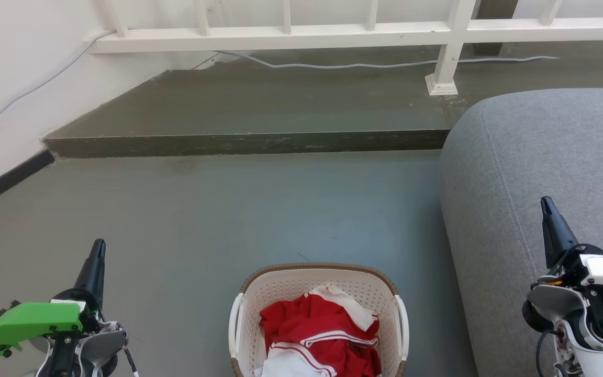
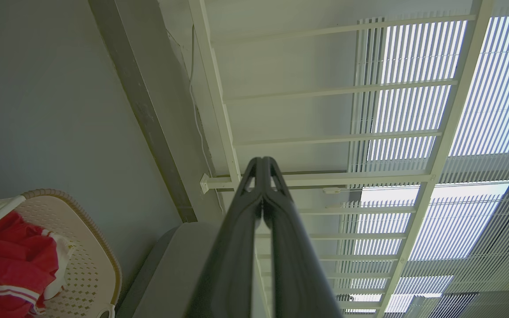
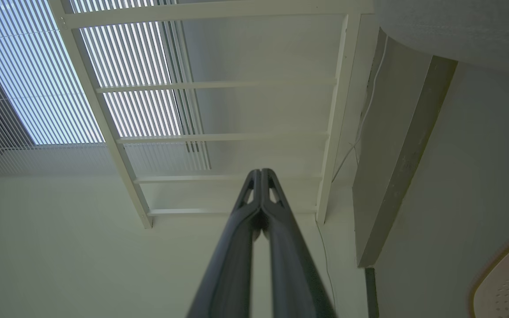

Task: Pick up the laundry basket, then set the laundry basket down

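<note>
- Lower-left left gripper (image 1: 97, 250) and lower-right right gripper (image 1: 546, 205): fingers pressed together, empty, parked wide.
- Between them, laundry basket (image 1: 301, 285) stands on floor (image 1: 202, 209), bottom centre: fits pre-lift or set-down.

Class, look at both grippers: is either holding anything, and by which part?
Nothing is held. The left gripper and the right gripper are both shut on air, apart from the laundry basket.
</note>
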